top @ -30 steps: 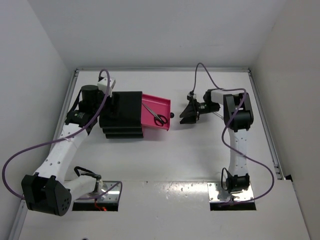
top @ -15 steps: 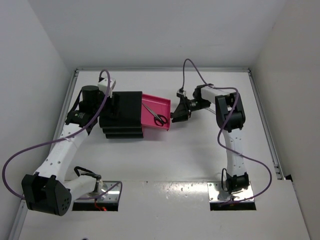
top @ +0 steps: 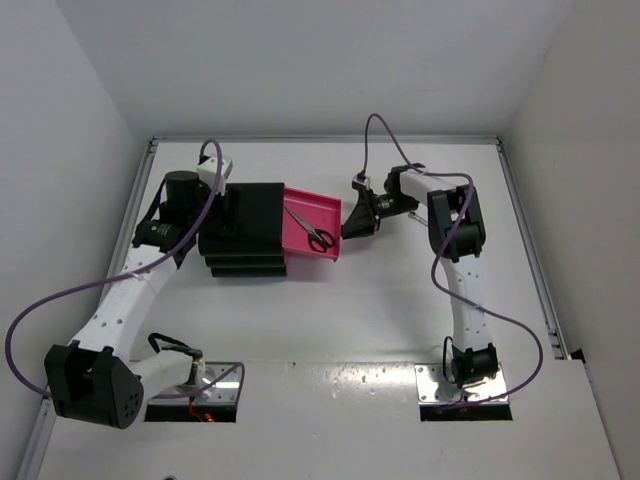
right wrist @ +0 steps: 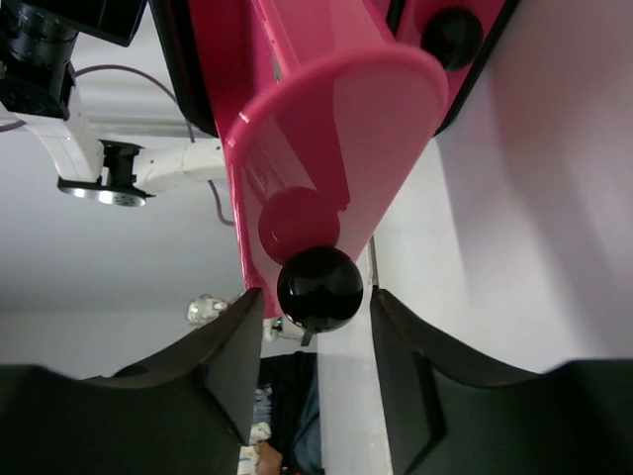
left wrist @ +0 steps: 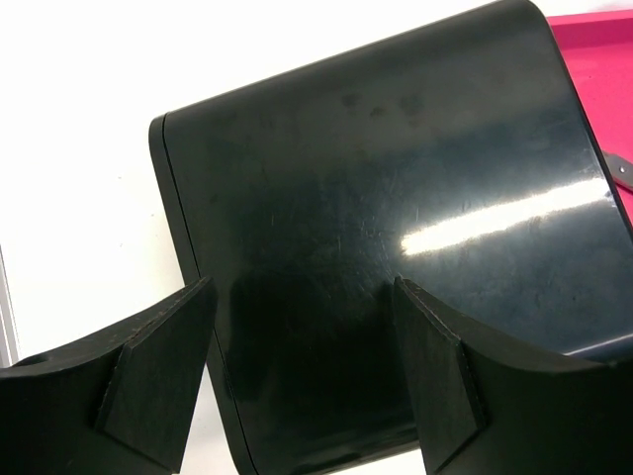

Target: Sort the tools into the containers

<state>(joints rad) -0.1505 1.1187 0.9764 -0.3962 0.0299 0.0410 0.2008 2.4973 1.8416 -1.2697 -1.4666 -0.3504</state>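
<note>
Right gripper [right wrist: 316,307]: jaws flank pink drawer [right wrist: 336,129] knob [right wrist: 319,288], can't tell if clamped (scissors [top: 320,238] inside); left gripper [left wrist: 302,297]: jaws released over black unit [left wrist: 396,178].

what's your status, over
Left gripper open above black unit. Right gripper open, straddling drawer knob. Scissors lie in the pulled-out pink drawer. Nothing blocks the drawer.

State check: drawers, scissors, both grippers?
Top drawer, pulled out.
Lower drawer, shut.
Scissors, lying in the top drawer.
Left gripper, open above the black unit.
Right gripper, open, jaws astride the top drawer's knob, not clamped.
</note>
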